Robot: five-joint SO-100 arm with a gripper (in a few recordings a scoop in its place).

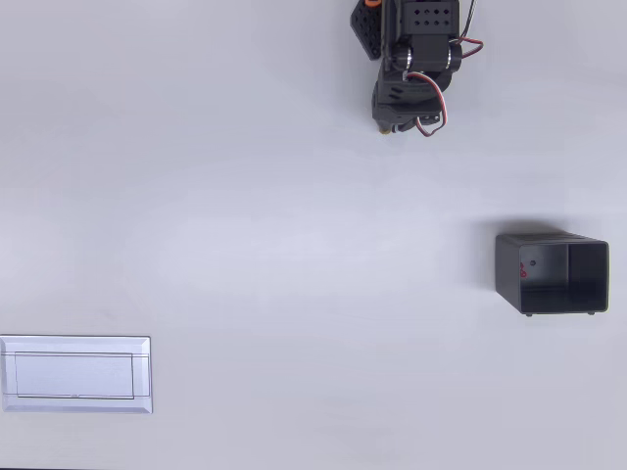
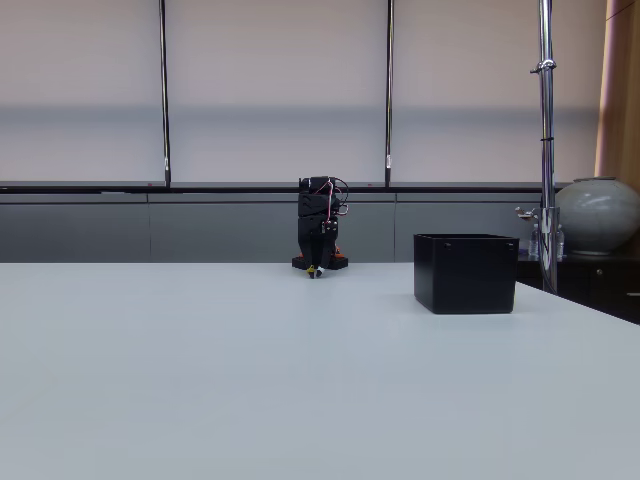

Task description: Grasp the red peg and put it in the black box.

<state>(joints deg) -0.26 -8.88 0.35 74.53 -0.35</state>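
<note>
The black box (image 1: 552, 274) stands at the right of the table in the overhead view, its open top facing up. The red peg (image 1: 522, 271) shows as a tiny red spot inside the box, close to its left wall. In the fixed view the black box (image 2: 465, 272) hides the peg behind its walls. My gripper (image 1: 384, 121) is folded back at the arm's base at the top of the overhead view, far from the box. In the fixed view the gripper (image 2: 315, 270) points down at the table, its tips together with nothing between them.
A flat white tray (image 1: 75, 374) lies at the bottom left in the overhead view. The arm's base (image 2: 320, 262) sits at the table's far edge. A metal pole (image 2: 546, 140) and a round vase (image 2: 598, 214) stand beyond the table at the right.
</note>
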